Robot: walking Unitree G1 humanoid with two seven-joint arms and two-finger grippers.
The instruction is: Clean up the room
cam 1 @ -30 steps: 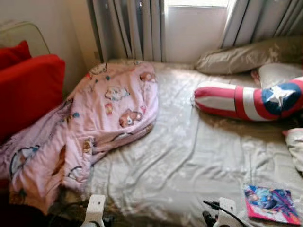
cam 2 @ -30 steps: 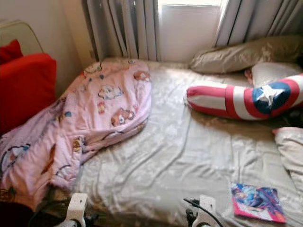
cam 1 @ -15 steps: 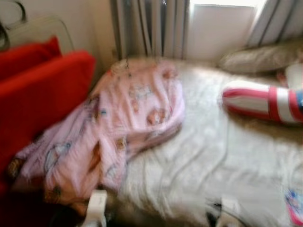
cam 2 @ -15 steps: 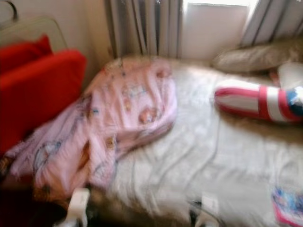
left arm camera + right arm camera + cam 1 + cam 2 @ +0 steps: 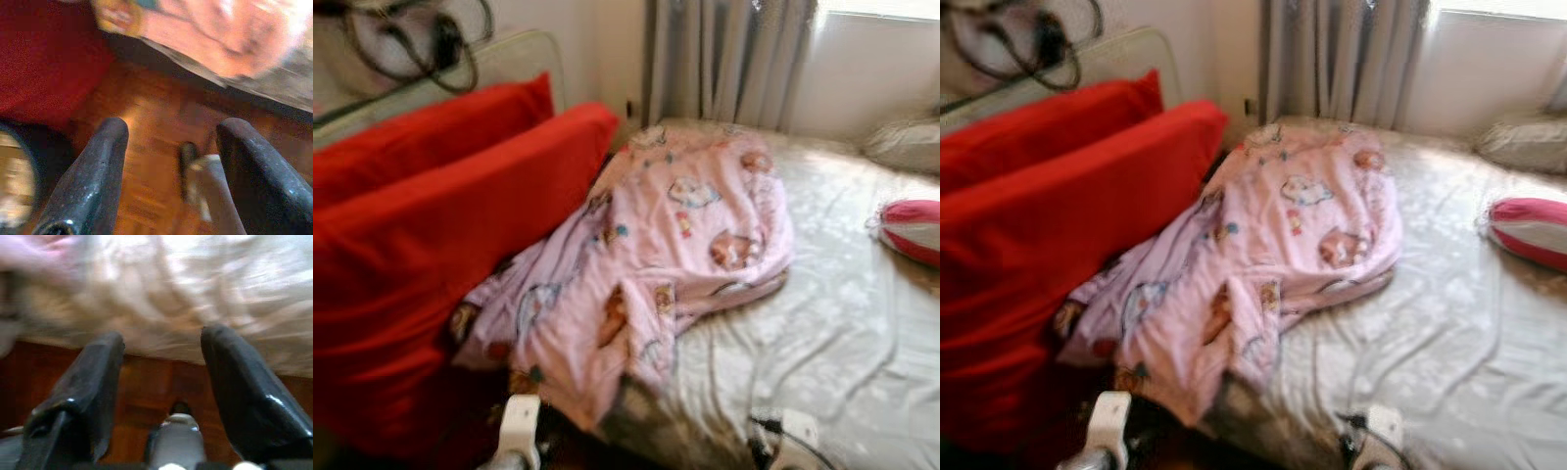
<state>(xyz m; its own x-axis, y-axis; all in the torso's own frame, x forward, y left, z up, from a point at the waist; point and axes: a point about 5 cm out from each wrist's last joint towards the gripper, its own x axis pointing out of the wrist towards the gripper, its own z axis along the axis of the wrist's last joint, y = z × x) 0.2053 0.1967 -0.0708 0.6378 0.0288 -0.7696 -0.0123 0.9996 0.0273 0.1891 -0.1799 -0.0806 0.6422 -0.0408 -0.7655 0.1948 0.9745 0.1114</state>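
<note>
Left eye view: a pink cartoon-print blanket lies bunched on the bed, ahead of both hands, its lower end spilling over the bed's near edge toward the left hand. To the left of that hand stand two red cushions, the blanket touching the nearer one. A striped red-and-white bolster pillow lies well off beyond the right hand, with a beige pillow past it near the grey curtains. A tangle of dark cable shows above the cushions, blurred.

In the left wrist view the left hand hangs with its fingers spread wide and nothing between them, over a brown wooden floor; the red cushion and the blanket's hanging edge lie just beyond the fingertips.

In the right wrist view the right hand is likewise spread wide and empty, above the floor, with the bed's pale sheet draped just beyond it
</note>
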